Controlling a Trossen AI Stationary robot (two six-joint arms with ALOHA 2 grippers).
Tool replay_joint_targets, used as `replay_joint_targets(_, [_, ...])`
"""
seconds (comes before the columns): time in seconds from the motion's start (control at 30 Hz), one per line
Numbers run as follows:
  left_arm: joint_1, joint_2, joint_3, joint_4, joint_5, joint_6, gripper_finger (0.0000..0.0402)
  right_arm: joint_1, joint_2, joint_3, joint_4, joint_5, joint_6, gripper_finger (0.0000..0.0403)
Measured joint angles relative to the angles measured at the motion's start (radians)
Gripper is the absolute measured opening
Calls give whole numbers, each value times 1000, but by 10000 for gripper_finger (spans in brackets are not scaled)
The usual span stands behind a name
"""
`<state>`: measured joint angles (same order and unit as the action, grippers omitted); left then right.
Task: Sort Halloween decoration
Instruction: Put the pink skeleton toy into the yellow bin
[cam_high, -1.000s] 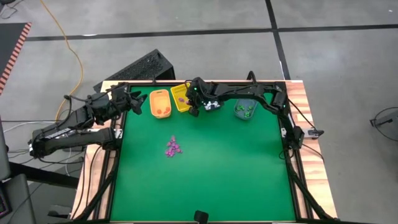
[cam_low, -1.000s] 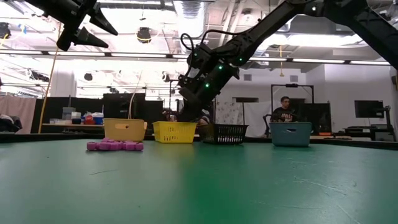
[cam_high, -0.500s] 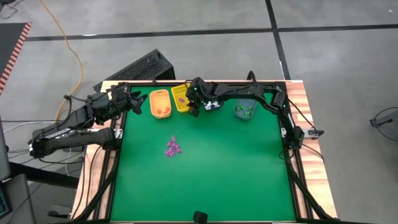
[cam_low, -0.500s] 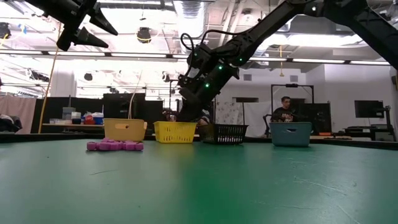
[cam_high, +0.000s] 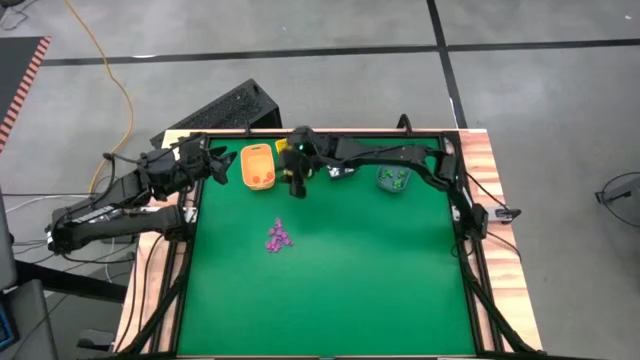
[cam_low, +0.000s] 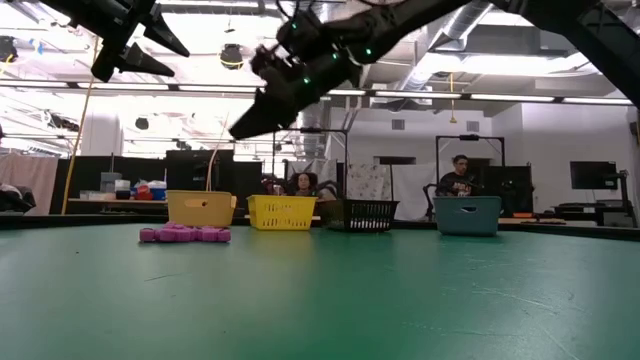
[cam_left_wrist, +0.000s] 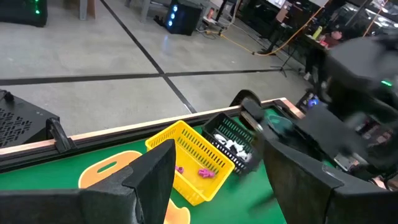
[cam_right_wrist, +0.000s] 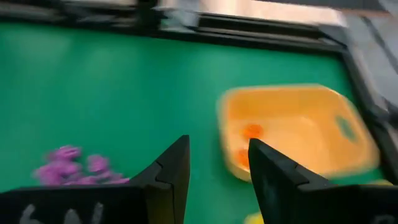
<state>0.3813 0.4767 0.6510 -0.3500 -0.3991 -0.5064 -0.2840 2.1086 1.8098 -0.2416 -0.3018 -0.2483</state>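
A small pile of purple trinkets (cam_high: 278, 237) lies on the green mat, left of centre; it also shows in the low view (cam_low: 185, 233) and the right wrist view (cam_right_wrist: 74, 165). My right gripper (cam_high: 296, 186) hangs open and empty in the air, just on the near side of the yellow bin (cam_left_wrist: 196, 158) and orange bin (cam_high: 258, 167), slanting down toward the pile (cam_low: 243, 128). Purple trinkets (cam_left_wrist: 205, 172) lie in the yellow bin, white ones in the black bin (cam_left_wrist: 233, 143), orange ones (cam_right_wrist: 249, 134) in the orange bin. My left gripper (cam_high: 222, 165) waits open at the far left corner.
Four bins stand in a row along the far edge: orange, yellow, black and a blue-grey bin (cam_high: 393, 178) holding green trinkets. My right arm reaches over the yellow and black bins. The mat's near half (cam_high: 330, 290) is bare. People sit in the room beyond the table.
My right gripper has risen from low over the yellow and black bins and swung toward the table's left and slightly toward the near edge, now pointing down toward the purple pile. The pile and bins have stayed in place.
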Motion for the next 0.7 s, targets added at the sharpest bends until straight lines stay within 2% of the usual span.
replay_joint_targets(0.17, [0, 0, 0, 1, 35, 27, 232, 83, 0, 5, -48, -18, -103, 155])
replay_joint_targets(0.4, [0, 0, 0, 3, 42, 46, 232, 154, 53, 5, -31, -6, -49, 154])
replay_joint_targets(0.7, [0, 0, 0, -1, 42, 48, 232, 216, 143, 1, -21, 294, 67, 154])
